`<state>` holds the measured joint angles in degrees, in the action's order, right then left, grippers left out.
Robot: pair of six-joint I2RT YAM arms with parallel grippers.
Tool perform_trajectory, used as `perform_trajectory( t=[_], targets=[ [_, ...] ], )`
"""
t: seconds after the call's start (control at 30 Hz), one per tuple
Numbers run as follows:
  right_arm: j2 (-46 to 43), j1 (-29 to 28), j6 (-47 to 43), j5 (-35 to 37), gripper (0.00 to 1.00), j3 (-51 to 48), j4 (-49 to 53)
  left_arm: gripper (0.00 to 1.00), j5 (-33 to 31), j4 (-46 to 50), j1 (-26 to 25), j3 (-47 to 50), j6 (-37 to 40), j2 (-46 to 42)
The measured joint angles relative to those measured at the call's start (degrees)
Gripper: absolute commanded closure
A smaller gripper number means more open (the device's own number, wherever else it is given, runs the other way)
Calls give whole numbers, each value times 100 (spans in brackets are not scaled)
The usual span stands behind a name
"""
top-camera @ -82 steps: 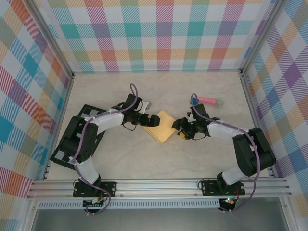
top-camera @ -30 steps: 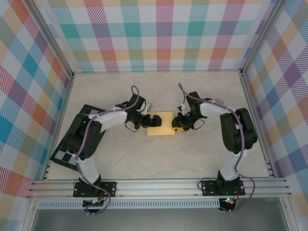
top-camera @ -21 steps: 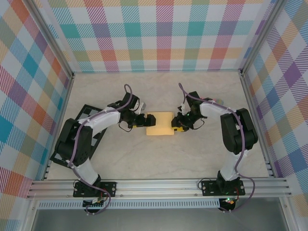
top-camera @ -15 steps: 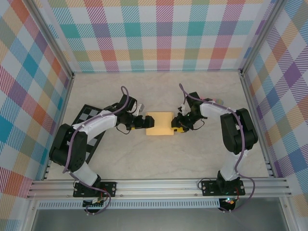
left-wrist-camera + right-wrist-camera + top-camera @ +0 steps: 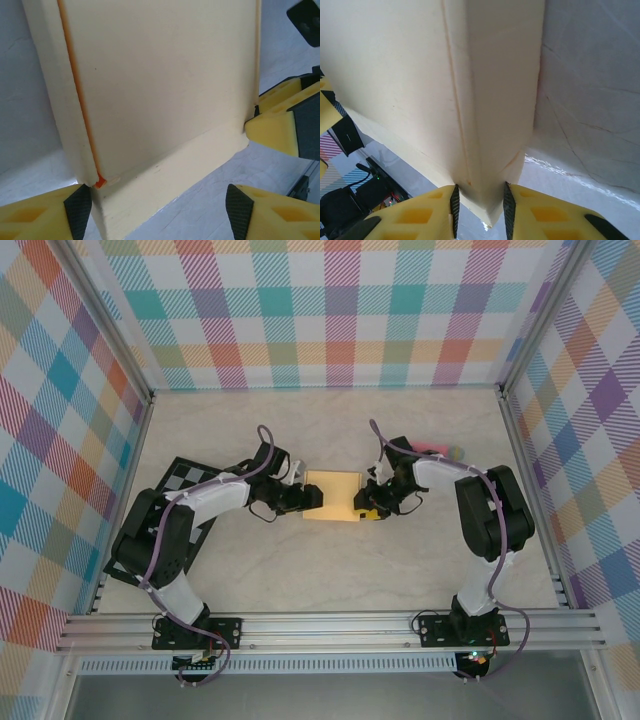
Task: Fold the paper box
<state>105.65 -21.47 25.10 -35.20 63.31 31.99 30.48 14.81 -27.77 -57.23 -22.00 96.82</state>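
The paper box (image 5: 332,495) is a pale yellow flat card box lying mid-table between both arms. My left gripper (image 5: 305,498) is at its left edge with jaws open. In the left wrist view the box (image 5: 160,85) stands between the left gripper (image 5: 159,210) pads; the left pad touches a corner with an orange crease, the right pad is apart. My right gripper (image 5: 365,503) is shut on the box's right edge. In the right wrist view the right gripper (image 5: 480,207) pinches the box's folded side wall (image 5: 495,125) between both pads.
A black-and-white checkered board (image 5: 180,480) lies under the left arm. A pink stick (image 5: 432,449) peeks out behind the right arm. Plaid walls enclose the table, and a metal rail (image 5: 320,625) runs along the near edge.
My left gripper drew back a little from the box's left edge, came close again, and its jaws narrowed. The right gripper's jaws narrowed too, and the box barely shifted.
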Motion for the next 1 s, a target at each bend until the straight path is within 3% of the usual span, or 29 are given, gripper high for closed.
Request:
perform_trajectory(
  t=[0.6,1.0],
  targets=[
    [0,2,79,72,79,0,-92,23,11,20,-11,-7,190,146],
    [0,0,-208,494,67,2,-72,17,-315,599,-33,-369,741,289]
  ],
)
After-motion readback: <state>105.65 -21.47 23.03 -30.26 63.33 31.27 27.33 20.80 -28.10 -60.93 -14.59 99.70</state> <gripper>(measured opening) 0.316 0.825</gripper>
